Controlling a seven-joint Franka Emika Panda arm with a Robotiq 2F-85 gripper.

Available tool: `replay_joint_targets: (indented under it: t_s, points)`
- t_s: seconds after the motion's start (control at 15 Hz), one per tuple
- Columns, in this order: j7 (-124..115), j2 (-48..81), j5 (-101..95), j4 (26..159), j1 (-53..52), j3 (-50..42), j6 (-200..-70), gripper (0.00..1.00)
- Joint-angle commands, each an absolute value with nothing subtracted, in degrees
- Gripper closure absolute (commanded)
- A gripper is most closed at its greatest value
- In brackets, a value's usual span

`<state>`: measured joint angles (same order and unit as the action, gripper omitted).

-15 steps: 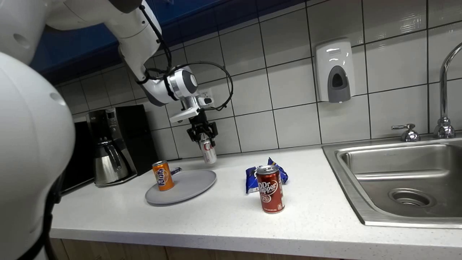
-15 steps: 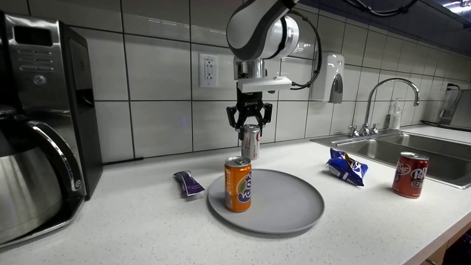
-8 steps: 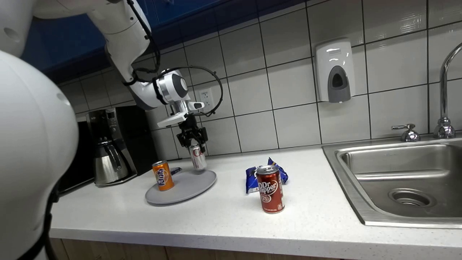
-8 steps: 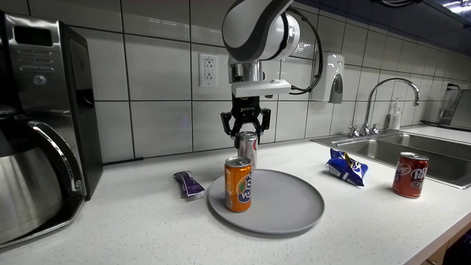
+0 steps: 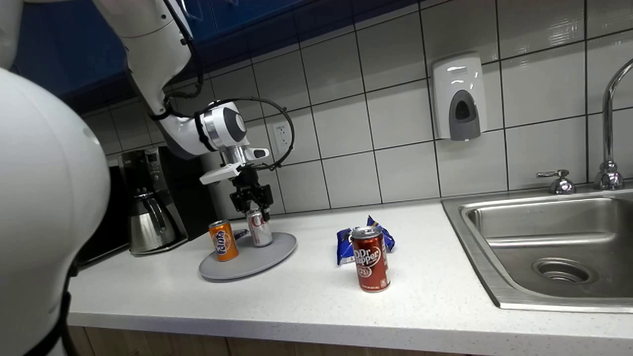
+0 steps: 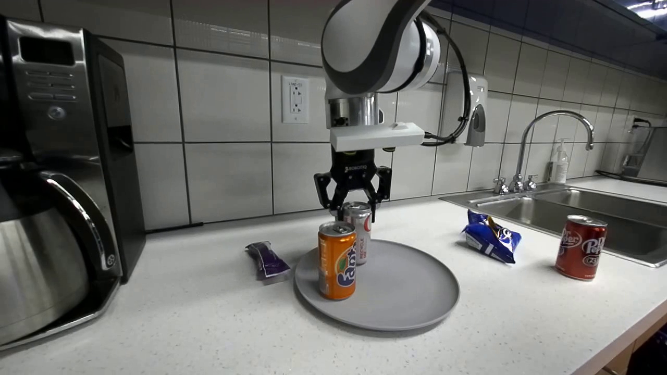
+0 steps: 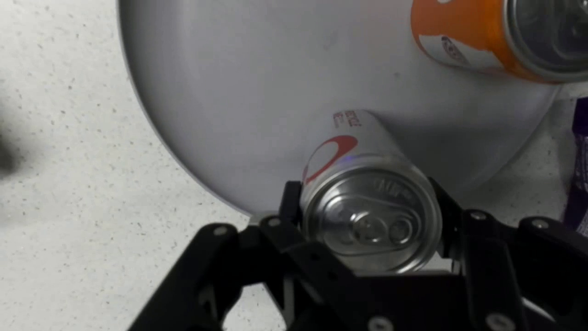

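Note:
My gripper (image 6: 357, 212) is shut on a silver can (image 6: 362, 242) with red markings, its fingers on both sides of the can's top. In an exterior view the gripper (image 5: 257, 213) holds the can (image 5: 259, 230) roughly upright over the back of the grey plate (image 5: 247, 264). I cannot tell if its base touches the plate. In the wrist view the can's lid (image 7: 367, 220) sits between the fingers, above the plate (image 7: 229, 92). An orange Fanta can (image 6: 337, 265) stands on the plate's near side, partly hiding the silver can; it also shows in the wrist view (image 7: 459, 37).
A purple wrapper (image 6: 267, 259) lies beside the plate. A blue snack bag (image 6: 492, 237) and a red Dr Pepper can (image 6: 581, 249) are on the counter towards the sink (image 5: 474, 247). A coffee maker (image 6: 52, 156) stands at the other end. A tiled wall is behind.
My gripper has moved down and over the plate with the silver can held in it, away from the wall. The other objects have not moved.

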<state>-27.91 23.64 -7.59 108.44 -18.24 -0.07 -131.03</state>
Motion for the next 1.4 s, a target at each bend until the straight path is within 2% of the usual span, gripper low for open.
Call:
replay_joint_targets:
  t_s: [0.0, 0.4, 0.47, 0.53, 0.6, 0.73, 1.33]
  points:
    - [-30.5, 19.7, -8.3, 113.6, -18.0, 0.7, -132.7, 0.61]
    - [-31.2, 18.3, -8.4, 115.7, -17.8, 1.0, -133.0, 0.61]
    - [-31.2, 18.3, -8.4, 115.7, -17.8, 1.1, -132.8, 0.53]
    - [-31.3, 18.1, -8.4, 115.9, -17.8, 1.1, -132.9, 0.11]
    - [-31.4, 18.0, -8.4, 115.9, -17.8, 1.1, -132.9, 0.10]
    - [-31.7, 17.6, -8.7, 116.1, -17.8, 0.9, -132.8, 0.01]
    - [-32.5, 11.1, -11.7, 118.4, -18.3, 2.1, -131.2, 0.00]
